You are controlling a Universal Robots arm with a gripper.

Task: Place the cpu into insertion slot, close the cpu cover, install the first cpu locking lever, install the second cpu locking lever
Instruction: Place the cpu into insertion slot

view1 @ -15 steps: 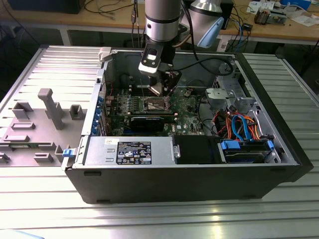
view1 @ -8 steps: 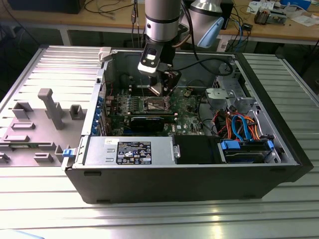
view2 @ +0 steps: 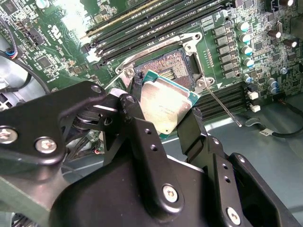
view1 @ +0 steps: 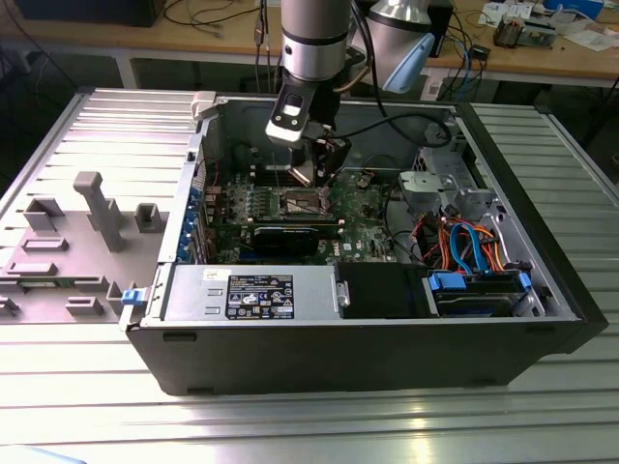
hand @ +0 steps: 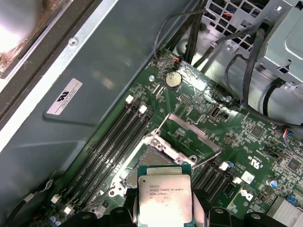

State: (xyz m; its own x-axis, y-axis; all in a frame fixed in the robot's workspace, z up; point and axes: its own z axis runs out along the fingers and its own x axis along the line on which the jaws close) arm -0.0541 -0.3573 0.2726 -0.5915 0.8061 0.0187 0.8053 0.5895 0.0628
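A ribbed metal table (view1: 290, 425) is seen bearing an open computer case (view1: 387, 358), with a cluttered workbench (view1: 145, 41) behind. In the second wrist view the near part of the insertion slot (view2: 163, 64) is hidden by the cpu (view2: 165, 101). The cpu is pinched at its edges by the gripper (view2: 163, 113) and held tilted over the slot; contact cannot be told. Memory slots (view2: 156, 28) run just beside the slot. In the first wrist view the cpu cover (hand: 191, 135) is seen swung open.

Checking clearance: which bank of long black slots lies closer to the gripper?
The bank right beside the gripper, which holds the cpu; the other bank lies beyond the insertion slot.
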